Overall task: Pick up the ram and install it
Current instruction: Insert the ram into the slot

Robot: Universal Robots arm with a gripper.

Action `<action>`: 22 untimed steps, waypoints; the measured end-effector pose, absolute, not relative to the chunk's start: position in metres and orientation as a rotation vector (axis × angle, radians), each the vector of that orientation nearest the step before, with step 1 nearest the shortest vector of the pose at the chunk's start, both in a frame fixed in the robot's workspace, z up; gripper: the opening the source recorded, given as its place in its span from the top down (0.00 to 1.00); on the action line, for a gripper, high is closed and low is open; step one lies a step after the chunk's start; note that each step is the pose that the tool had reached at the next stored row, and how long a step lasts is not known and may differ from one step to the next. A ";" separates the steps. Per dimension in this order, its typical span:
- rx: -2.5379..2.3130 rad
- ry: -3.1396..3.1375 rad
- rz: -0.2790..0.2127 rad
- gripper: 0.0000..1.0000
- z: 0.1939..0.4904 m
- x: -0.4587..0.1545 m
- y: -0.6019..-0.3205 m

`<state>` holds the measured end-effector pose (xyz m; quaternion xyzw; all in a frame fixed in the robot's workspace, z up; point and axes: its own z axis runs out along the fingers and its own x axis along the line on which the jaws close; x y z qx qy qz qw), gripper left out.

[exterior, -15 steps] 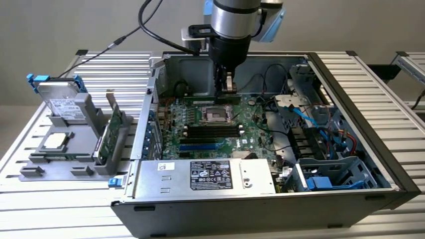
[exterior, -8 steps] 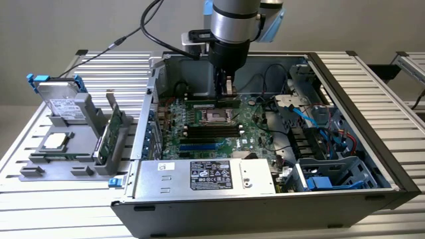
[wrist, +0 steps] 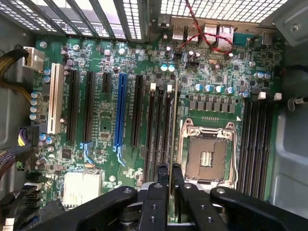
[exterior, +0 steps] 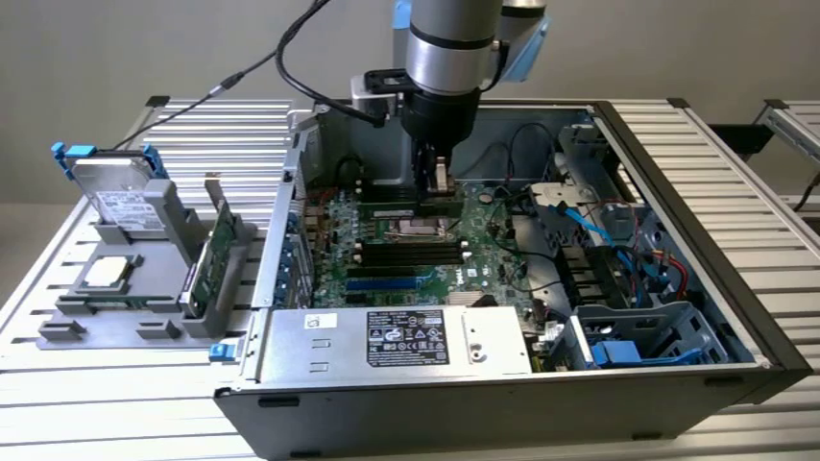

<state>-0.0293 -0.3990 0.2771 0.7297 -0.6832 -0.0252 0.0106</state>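
Arm: silver-and-black jointed arm (exterior: 451, 58), upright, reaching straight down into the open black computer case (exterior: 717, 288).
Gripper: black two-fingered gripper (wrist: 170, 169), pinching the stick.
Ram: thin green ram (wrist: 172, 125), edge-on, over the black memory slots (wrist: 158, 125) beside the silver CPU socket (wrist: 207, 156).

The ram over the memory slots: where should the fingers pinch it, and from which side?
Pinch the ram across its two flat faces, near mid-length of the top edge, from straight above. It is thin and stands on edge, so that leaves the bottom edge free for a memory slot. The gripper holds it so.
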 end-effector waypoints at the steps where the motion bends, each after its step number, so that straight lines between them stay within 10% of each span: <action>1: 2.276 -2.131 -0.076 0.86 0.275 -0.029 -0.399; 22: 2.268 -2.128 -0.052 0.86 0.240 -0.022 -0.400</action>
